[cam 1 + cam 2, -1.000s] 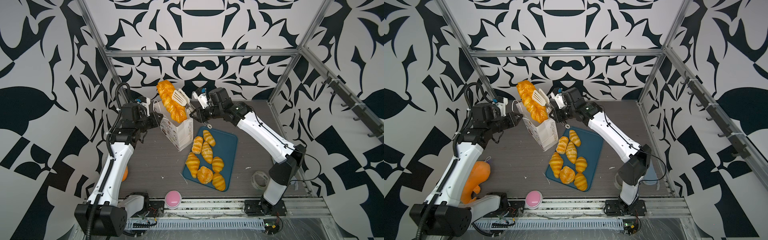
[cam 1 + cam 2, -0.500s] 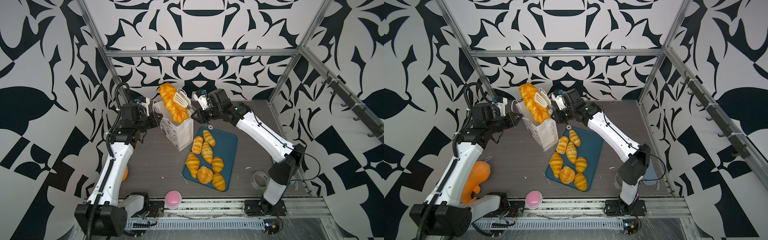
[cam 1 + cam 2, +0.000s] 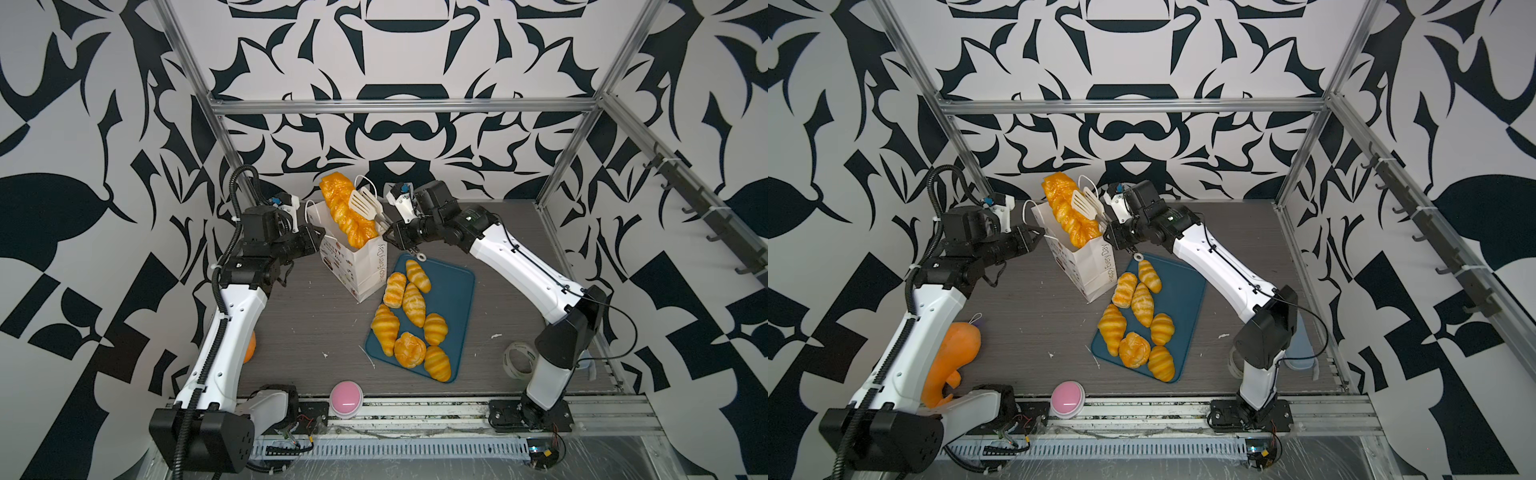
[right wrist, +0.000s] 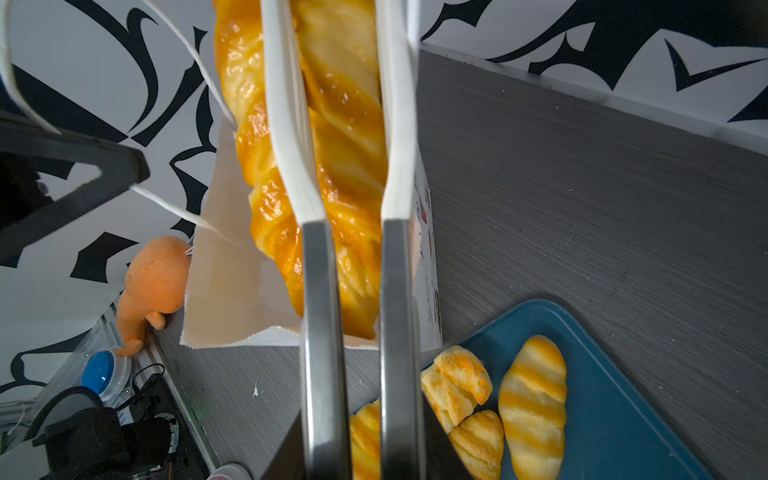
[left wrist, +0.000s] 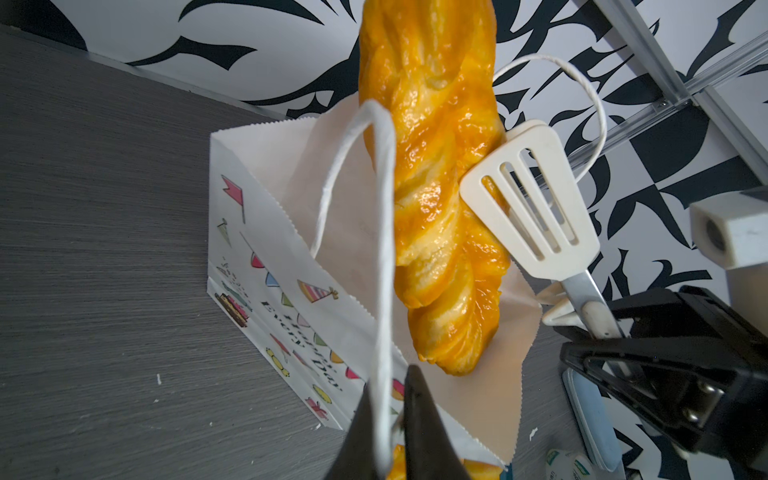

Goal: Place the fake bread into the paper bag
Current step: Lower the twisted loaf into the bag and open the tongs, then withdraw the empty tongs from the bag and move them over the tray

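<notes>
- The left gripper (image 5: 388, 399) is closed on the cord handle (image 5: 384, 208) of the paper bag (image 5: 266, 266).
- The right gripper (image 3: 386, 237) squeezes white tongs (image 5: 536, 199); ahead of it, their blades flank the braided loaf (image 5: 432, 187), whose lower end is inside the bag.

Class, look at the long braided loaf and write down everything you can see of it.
The braided loaf is a long, glossy golden-orange toy bread of twisted strands with paler streaks, seemingly moulded plastic. It stands steeply tilted, lower end inside the open mouth of the paper bag, most of its length sticking out above. Cream slotted tongs lie against its side near the middle; whether they clamp it is unclear.
</notes>
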{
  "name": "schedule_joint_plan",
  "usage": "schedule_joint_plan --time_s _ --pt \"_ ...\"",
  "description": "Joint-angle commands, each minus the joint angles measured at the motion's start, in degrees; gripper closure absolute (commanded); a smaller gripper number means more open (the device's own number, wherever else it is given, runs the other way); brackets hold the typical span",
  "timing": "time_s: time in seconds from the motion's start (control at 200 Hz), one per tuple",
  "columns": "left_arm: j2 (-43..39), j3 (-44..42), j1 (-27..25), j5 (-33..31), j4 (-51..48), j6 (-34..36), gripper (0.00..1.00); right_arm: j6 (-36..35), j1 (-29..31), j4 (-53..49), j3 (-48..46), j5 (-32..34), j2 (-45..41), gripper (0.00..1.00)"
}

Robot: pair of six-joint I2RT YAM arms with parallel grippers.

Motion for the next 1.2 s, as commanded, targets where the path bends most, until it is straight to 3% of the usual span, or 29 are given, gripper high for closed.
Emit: schedule_joint_plan --time_s 0.0,0.37,1.085,1.195 --pt "-1.2 -0.9 0.3 0.5 0.7 -0.3 0.87 -0.5 0.4 2.5 0.0 -0.8 -1.1 0.67" --pt "-1.1 -1.0 0.4 0.7 0.7 -0.5 0.87 -0.3 0.9 2.4 -0.6 -1.2 -2.7 0.56" --pt "-1.0 -0.9 0.4 1.3 0.8 -0.5 0.87 1.0 1.7 1.6 1.8 -1.5 -10.1 0.55" --pt "-1.2 -0.9 0.4 1.9 1.0 -0.6 0.78 1.2 1.9 1.4 1.4 -1.2 -11.8 0.55"
